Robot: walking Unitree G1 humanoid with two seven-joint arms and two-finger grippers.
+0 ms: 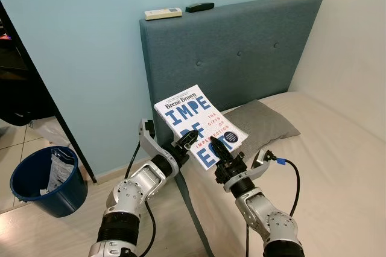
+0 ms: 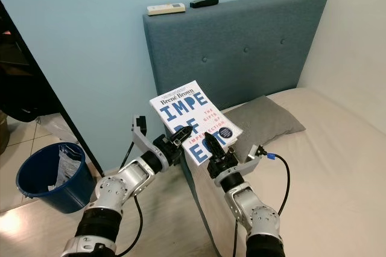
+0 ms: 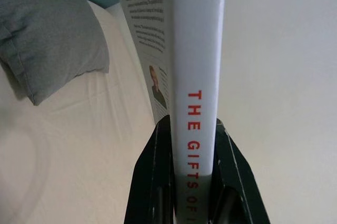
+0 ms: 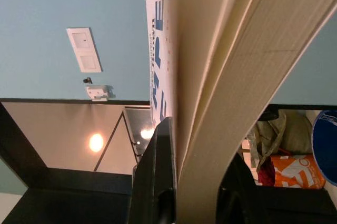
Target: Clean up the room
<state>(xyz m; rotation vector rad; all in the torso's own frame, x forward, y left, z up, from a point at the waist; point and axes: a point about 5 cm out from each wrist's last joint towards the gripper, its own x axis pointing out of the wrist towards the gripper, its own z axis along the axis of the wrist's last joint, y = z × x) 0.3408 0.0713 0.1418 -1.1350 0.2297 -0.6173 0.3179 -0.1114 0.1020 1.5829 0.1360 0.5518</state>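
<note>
Item 1: white paperback book with blue lettering point(image 1: 199, 125), held aloft beside the bed's teal headboard point(image 1: 241, 52), left end effector point(image 1: 186, 142) clamping its spine, right end effector point(image 1: 222, 159) its page edge; we judge it light, flexible, best gripped spine-side.

Walls: pale blue wall point(image 1: 90, 58) behind the bed, white wall point(image 1: 350, 28) to its right.
Bed: teal buttoned headboard point(image 1: 241, 52), beige sheet point(image 1: 338, 160), grey pillow point(image 1: 262, 123) at the head.
Floor: light wood-look floor point(image 1: 42, 233).
Left side: dark door frame point(image 1: 42, 88); blue bin point(image 1: 45, 181) standing beside it.
Light: round ceiling lamp point(image 4: 96, 142) glowing.
</note>
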